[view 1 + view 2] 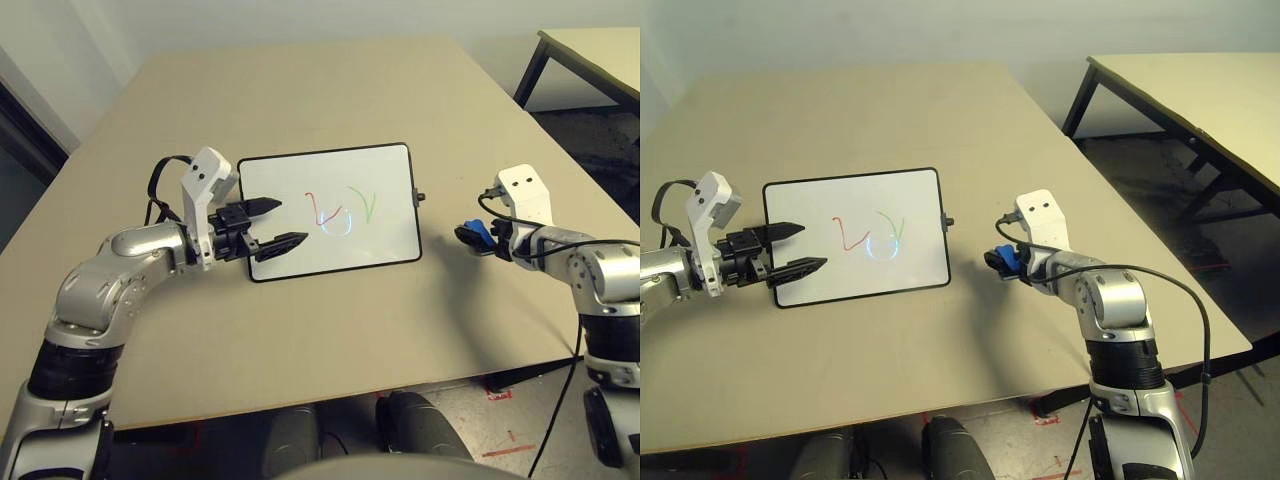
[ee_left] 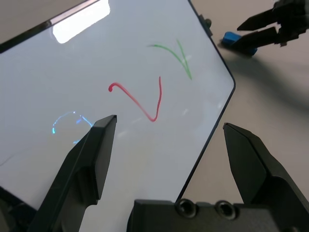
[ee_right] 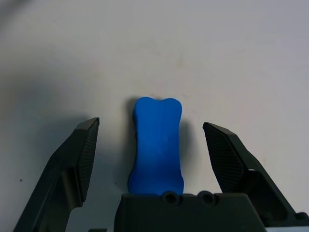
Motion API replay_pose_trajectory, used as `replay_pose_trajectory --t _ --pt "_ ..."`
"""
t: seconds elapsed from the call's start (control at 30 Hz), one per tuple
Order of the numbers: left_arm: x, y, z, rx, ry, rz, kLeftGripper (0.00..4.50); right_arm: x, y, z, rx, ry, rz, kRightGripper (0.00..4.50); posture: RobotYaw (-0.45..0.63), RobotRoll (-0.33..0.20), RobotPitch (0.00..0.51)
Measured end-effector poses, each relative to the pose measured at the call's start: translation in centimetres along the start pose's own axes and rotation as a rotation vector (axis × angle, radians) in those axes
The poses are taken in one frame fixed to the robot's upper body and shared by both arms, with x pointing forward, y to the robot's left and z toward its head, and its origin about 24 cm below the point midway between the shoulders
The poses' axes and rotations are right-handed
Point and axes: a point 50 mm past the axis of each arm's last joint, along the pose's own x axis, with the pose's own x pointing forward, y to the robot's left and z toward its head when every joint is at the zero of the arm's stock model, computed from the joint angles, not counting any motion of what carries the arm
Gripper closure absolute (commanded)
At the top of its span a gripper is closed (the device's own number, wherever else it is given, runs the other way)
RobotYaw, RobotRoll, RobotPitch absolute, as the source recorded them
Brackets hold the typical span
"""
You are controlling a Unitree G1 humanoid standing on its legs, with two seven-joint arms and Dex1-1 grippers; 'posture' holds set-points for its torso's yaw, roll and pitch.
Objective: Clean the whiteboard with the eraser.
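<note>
Right jaws [image 3: 151, 121] wide around eraser [image 3: 157, 147]

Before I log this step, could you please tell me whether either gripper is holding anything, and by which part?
Nothing is held: the blue eraser lies between the right gripper's open fingers, and the left gripper is open and empty.

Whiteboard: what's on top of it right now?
Red and green scribbles mark its surface, and the open left hand reaches over one side. Whatever lies directly beneath that hand is covered in the head views.
</note>
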Motion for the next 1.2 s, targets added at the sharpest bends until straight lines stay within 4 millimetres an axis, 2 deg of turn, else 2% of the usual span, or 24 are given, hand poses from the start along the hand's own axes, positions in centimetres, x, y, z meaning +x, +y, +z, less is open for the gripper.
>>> replay_pose_trajectory --t 0.13,0.2,0.3,0.5,0.6,0.77,1.03,1.1,1.2 --pt "-0.1 0.1 0.1 0.005 0.0 0.01 0.02 -0.1 -0.3 -0.2 -0.001 0.008 -0.017 0.05 -0.05 0.0 0.084" --pt "-0.1 0.2 0.2 0.011 0.0 0.015 0.0 -0.1 -0.4 -0.4 0.01 0.012 -0.019 0.37 -0.05 0.0 0.083" --pt "-0.1 0.2 0.3 0.016 -0.004 0.017 0.0 -0.1 -0.6 -0.6 0.036 0.011 -0.023 1.12 -0.05 0.0 0.083" --pt "-0.1 0.4 0.2 0.022 0.003 0.033 0.0 0.0 -0.6 -1.1 0.053 0.023 -0.022 2.92 -0.05 0.0 0.082" --pt "-0.1 0.5 0.1 0.02 0.005 0.035 0.0 -0.1 -0.6 -1.0 0.06 0.018 -0.022 3.62 -0.05 0.0 0.082" --pt "-0.1 0.7 0.1 0.016 0.006 0.041 0.0 -0.1 -0.6 -1.0 0.059 0.014 -0.021 3.9 -0.05 0.0 0.082" --pt "-0.1 0.7 0.1 0.016 0.005 0.042 0.0 0.1 -0.7 -0.5 0.056 -0.009 -0.027 3.92 -0.05 0.0 0.075" --pt "-0.1 0.8 0.1 0.012 0.007 0.045 0.0 0.0 -0.5 1.2 0.042 -0.06 -0.018 3.93 -0.05 0.0 0.07" --pt "0.0 0.8 0.3 0.023 0.004 0.043 0.0 -1.5 1.3 6.7 -0.026 -0.248 0.062 3.93 -0.06 0.0 0.062"
